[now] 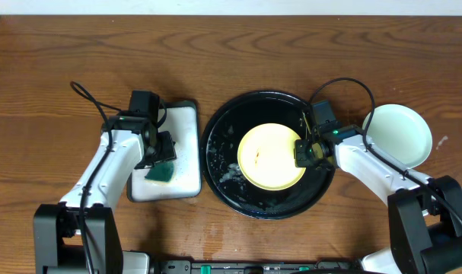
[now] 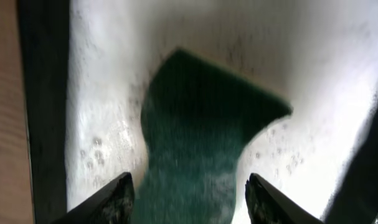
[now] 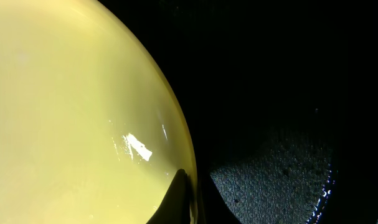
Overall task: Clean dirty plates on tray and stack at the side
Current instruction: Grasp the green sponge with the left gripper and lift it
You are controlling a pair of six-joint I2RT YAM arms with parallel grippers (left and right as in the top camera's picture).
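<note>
Bare tabletop (image 1: 48, 53) lies open along the far edge and the left. The white tray (image 1: 186, 144) and the black tray (image 1: 215, 164) leave only a thin gap between them. The right gripper (image 1: 303, 151), clamped on the yellow plate (image 1: 265, 156), and a mint plate (image 1: 402, 137) crowd the right.

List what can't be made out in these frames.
- Right tool grip on the yellow plate: right wrist view shows only the tips of both fingers.
- Left tool contact with the sponge: left wrist view is blurred.
- Mint plate count: overhead shows one outline only.
</note>
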